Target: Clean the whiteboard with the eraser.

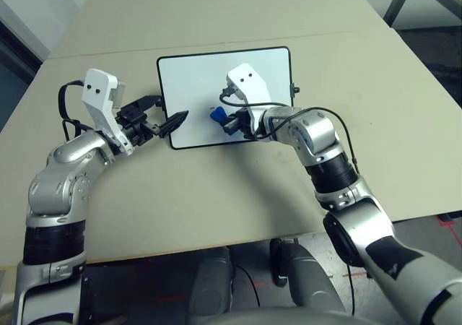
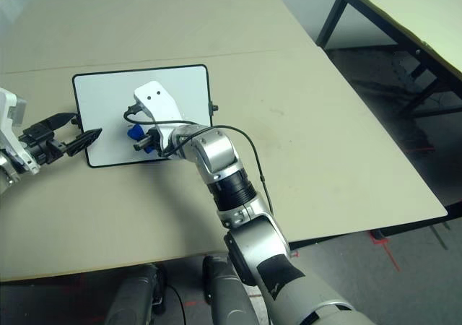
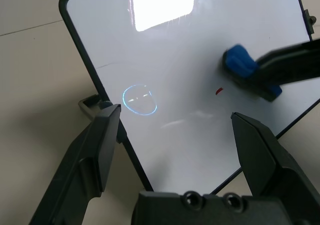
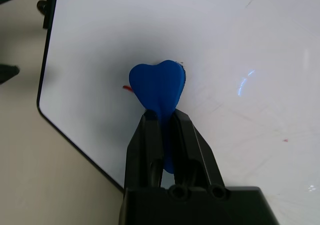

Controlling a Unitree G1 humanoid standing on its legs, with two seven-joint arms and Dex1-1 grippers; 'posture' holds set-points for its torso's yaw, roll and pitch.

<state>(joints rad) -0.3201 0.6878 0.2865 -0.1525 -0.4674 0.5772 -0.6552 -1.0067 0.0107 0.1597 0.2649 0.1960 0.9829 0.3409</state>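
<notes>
Pinched tight in the right gripper [image 4: 162,117], the eraser [image 4: 158,85] presses the whiteboard [image 1: 195,79] beside a red mark [image 3: 219,91] (probably next); the left gripper [image 1: 167,120] gapes at the near-left edge.

Even, fairly bright overhead light, soft shadows. Strong glare patch on the whiteboard [image 3: 165,70] ahead of the left claw [image 3: 172,135], w/ a small bluish ring reflection just beyond its fingertips. Faint bluish streak on the board to one side of the right claw [image 4: 162,135]. Soft shadow around the eraser [image 4: 157,85] just past the claw tips. Claw fingers [image 3: 95,155] near the lens look slightly soft. Head views sharp; table [image 1: 216,195] evenly lit, floor at the edges darker.
</notes>
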